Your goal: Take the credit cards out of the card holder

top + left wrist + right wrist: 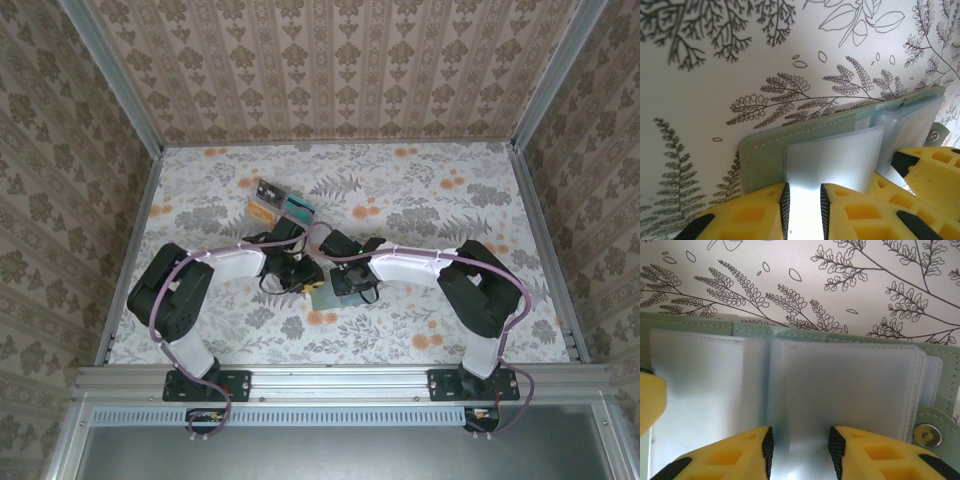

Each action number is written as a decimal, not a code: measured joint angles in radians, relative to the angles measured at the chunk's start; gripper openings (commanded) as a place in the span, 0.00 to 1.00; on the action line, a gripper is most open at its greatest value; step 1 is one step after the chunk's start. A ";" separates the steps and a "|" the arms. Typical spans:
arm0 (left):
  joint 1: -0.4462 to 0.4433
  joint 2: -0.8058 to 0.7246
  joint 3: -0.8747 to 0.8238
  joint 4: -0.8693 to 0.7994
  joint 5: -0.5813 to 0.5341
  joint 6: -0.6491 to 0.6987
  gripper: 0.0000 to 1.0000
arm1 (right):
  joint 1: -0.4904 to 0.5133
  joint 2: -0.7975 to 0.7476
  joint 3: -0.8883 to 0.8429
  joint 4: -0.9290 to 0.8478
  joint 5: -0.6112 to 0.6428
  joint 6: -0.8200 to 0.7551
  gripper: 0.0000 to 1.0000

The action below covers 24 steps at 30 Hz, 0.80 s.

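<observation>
Left claw (803,192) and right claw (801,437) rest a little open on the card holder (765,150), holding nothing. I think they seek a card; next, pinch its edge.

You have no text, label, brand, number or sign that can be read at this moment. The card holder (840,385) faces you with plain frosted sleeves and an unmarked metal snap (926,435), and the desk (790,270) bears only drawn ferns, leaves, flowers and orange dots. In the top view, whatever is printed on the tray of colourful cards (282,204) at the far side is too small for you to make out.
</observation>
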 measured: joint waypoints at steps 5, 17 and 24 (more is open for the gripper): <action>-0.014 0.022 0.018 0.006 0.000 0.000 0.16 | -0.014 -0.012 -0.017 0.019 -0.023 0.004 0.36; -0.040 0.056 0.067 0.024 0.003 0.000 0.11 | -0.067 -0.071 -0.074 0.073 -0.137 0.039 0.36; 0.000 0.002 0.141 -0.063 -0.021 0.054 0.39 | -0.109 -0.239 -0.086 0.075 -0.148 0.107 0.53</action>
